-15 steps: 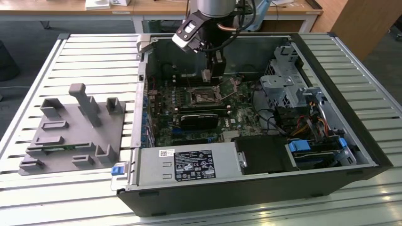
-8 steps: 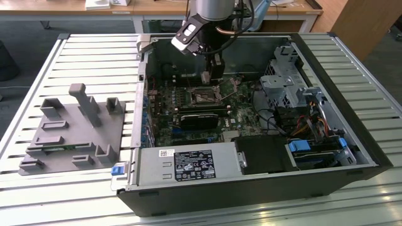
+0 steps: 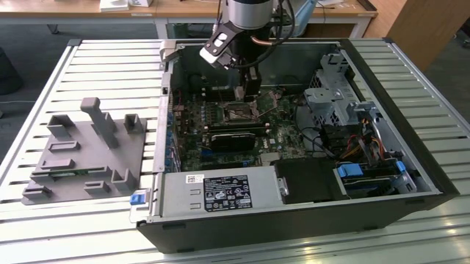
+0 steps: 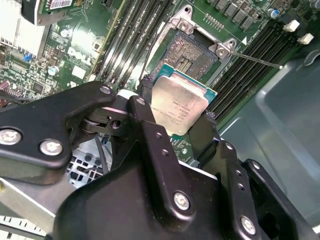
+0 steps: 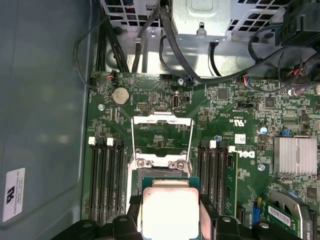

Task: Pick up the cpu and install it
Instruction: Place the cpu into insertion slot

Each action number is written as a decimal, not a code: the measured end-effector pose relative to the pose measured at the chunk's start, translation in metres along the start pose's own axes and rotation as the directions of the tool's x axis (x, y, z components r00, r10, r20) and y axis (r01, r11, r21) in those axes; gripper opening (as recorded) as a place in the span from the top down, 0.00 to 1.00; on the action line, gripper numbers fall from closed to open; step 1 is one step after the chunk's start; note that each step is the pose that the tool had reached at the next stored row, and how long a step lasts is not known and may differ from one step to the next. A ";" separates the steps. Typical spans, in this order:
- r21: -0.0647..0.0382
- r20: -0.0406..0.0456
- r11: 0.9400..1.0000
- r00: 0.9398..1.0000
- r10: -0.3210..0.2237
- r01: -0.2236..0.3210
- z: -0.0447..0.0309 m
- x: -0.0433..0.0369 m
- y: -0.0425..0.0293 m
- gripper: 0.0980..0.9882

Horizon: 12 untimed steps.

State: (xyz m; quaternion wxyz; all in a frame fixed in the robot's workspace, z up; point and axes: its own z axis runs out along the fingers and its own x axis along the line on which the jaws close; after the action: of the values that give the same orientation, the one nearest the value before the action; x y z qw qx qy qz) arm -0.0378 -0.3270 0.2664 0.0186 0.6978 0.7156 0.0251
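Fingers (image 4: 150, 131): two, gripping one cpu (image 4: 179, 106) | near one open socket (image 4: 192, 52)

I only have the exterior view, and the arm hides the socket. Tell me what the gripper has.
Observer: In the second wrist view the gripper is shut on the cpu. It has a finger on each of two opposite edges, and the chip's metal top faces the camera.
Operator: Report the socket.
Observer: The socket is bare with its contact field exposed, so the cpu is not seated in it.
Operator: Check the retention frame.
Observer: In the first wrist view the retention frame is swung open, away from the socket opening.
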 end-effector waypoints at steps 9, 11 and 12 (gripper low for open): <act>0.000 0.000 1.000 1.000 0.000 0.000 0.0049 0.0000 -0.0017 0.50; 0.000 0.000 1.000 1.000 0.000 0.000 0.0065 0.0000 -0.0018 0.50; 0.000 0.000 1.000 1.000 0.000 0.000 0.0073 0.0000 -0.0019 0.50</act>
State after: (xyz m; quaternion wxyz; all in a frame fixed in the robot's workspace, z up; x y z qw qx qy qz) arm -0.0393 -0.3270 0.2589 0.0186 0.6978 0.7156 0.0251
